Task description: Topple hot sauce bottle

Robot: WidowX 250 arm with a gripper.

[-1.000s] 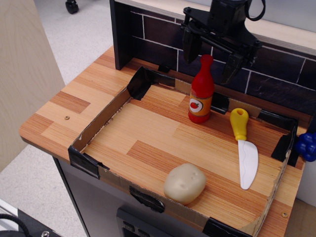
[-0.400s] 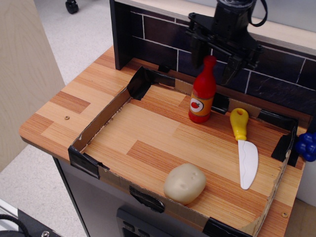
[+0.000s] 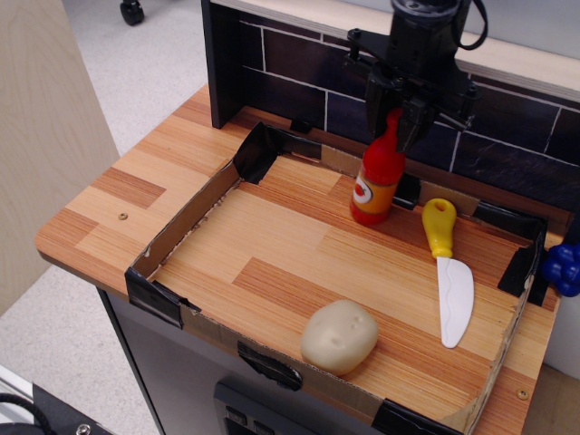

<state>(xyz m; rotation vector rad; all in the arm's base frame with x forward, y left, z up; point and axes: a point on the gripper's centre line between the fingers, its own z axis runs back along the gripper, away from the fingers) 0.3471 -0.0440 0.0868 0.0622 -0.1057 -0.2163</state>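
The red hot sauce bottle [image 3: 379,177] stands at the back of the cardboard-walled tray [image 3: 186,222], tilted with its top leaning right. Its orange label with a white oval faces left-front. My black gripper [image 3: 395,116] comes down from above and is shut on the bottle's red cap and neck, which its fingers [image 3: 376,100] partly hide.
A white toy knife with a yellow handle [image 3: 448,266] lies right of the bottle. A pale potato [image 3: 339,335] sits near the tray's front wall. A dark tiled backsplash [image 3: 290,72] rises behind. A blue object [image 3: 564,265] sits at the right edge.
The gripper's fingers stood apart on either side of the bottle's cap; now they have closed on the neck. The bottle, upright before, now leans with its top to the right.
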